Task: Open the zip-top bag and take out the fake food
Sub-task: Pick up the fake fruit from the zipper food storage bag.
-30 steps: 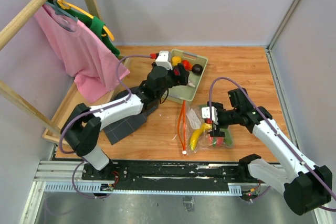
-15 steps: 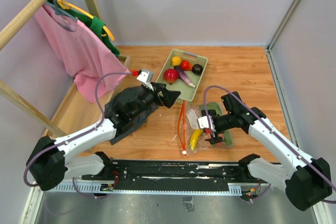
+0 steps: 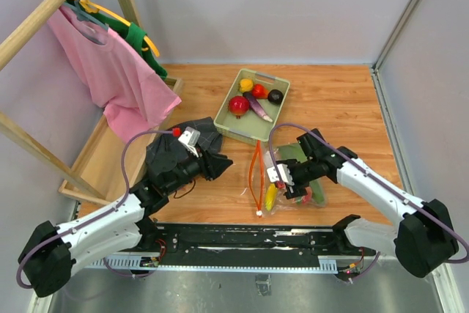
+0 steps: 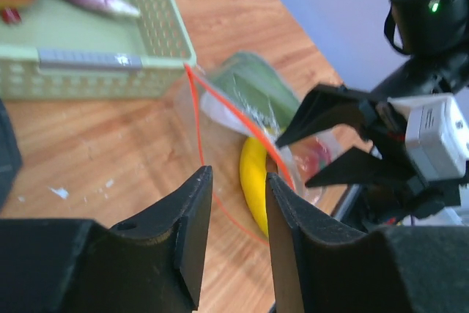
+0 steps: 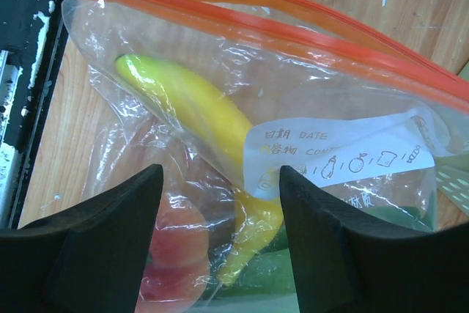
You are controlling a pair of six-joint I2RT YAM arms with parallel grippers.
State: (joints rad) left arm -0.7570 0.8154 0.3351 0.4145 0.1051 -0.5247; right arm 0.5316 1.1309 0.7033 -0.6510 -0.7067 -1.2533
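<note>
The zip-top bag [image 3: 289,174] lies on the wooden table, its orange zip strip [image 3: 254,175] gaping toward the left. Inside show a yellow banana [image 5: 196,113], a red piece [image 5: 174,248] and a green leafy piece [image 4: 253,87], behind the white label [image 5: 344,144]. My right gripper [image 3: 288,181] hovers open just over the bag [image 5: 146,42], fingers astride the banana's lower end. My left gripper [image 3: 222,163] is well above the table beside the bag's mouth [image 4: 220,119], jaws narrowly apart with nothing between them. More fake food, red, yellow and purple, sits in the green tray [image 3: 226,99].
A dark cloth [image 3: 170,153] lies under my left arm. A wooden rack with a pink shirt [image 3: 110,71] stands at the left, its base frame [image 3: 99,153] on the table. Walls close the back and right. The tray's mesh wall [image 4: 95,78] is just behind the bag.
My left arm pulled back from the tray and came down to the bag's mouth, its jaws narrowing. My right gripper slid left over the bag and closed a little.
</note>
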